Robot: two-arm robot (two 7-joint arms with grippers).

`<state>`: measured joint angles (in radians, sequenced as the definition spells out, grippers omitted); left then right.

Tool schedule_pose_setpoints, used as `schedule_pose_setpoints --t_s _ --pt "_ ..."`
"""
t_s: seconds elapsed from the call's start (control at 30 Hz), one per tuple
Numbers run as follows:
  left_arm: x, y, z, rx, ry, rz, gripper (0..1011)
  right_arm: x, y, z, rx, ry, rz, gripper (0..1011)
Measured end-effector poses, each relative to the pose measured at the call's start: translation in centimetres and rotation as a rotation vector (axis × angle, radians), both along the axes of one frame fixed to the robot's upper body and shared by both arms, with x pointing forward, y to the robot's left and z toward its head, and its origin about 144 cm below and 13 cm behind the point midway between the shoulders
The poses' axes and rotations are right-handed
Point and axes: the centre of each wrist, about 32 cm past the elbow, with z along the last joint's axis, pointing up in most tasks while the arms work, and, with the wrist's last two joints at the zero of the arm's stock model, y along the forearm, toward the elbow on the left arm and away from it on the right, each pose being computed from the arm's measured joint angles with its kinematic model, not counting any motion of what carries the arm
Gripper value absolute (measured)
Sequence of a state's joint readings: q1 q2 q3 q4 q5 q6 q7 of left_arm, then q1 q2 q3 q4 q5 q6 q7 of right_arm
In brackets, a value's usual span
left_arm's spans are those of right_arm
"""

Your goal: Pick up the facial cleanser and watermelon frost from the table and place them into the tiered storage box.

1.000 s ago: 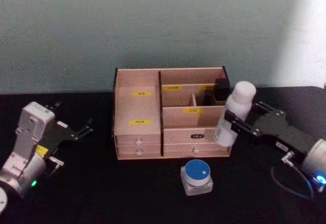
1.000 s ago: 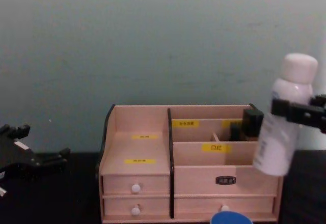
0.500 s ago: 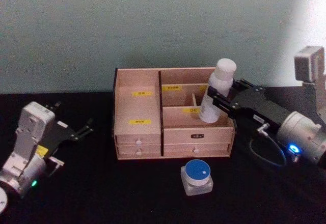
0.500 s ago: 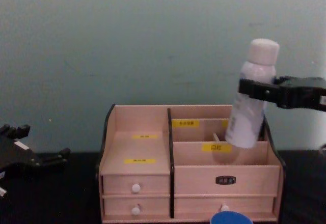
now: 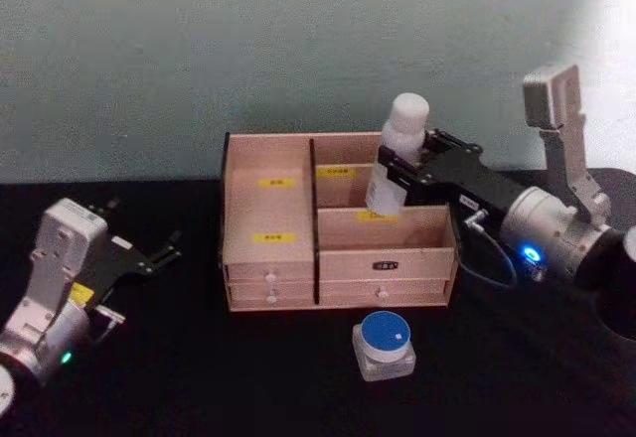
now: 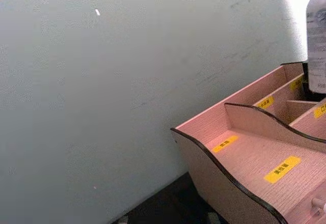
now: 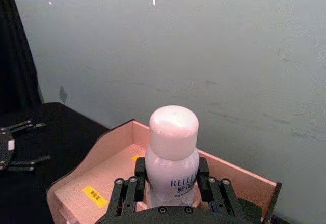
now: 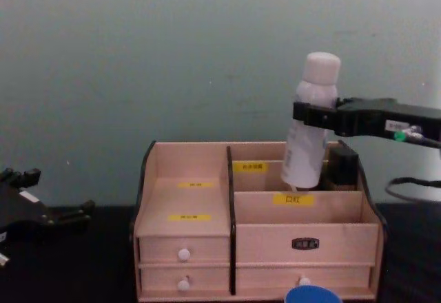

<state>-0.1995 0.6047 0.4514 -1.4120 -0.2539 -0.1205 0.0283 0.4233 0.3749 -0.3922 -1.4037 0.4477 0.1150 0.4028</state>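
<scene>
- Your right claw (image 5: 397,169) is clamped round the upper body of the facial cleanser (image 8: 305,157).
- The bottle hangs slightly tilted over the right rear compartments of the tiered storage box (image 5: 268,220) (can't tell whether its base touches wood).
- The watermelon frost (image 5: 384,343) sits on the surface (image 5: 199,377), just in front of the box.
- Your left claw (image 5: 159,250) rests left of the box, gaping open.
</scene>
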Motion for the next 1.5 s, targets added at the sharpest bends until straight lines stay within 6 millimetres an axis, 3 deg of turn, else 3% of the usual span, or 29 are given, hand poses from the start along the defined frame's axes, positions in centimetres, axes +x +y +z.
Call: schedule_pose_setpoints --t_s 0.5,1.5 --pt "0.0 0.0 0.0 0.0 0.0 0.0 1001 2.3 1.4 -0.2 0.0 0.007 0.007 594" --pt "0.0 0.0 0.0 0.0 0.0 0.0 1002 2.8 2.1 -0.1 0.011 0.004 0.031 594"
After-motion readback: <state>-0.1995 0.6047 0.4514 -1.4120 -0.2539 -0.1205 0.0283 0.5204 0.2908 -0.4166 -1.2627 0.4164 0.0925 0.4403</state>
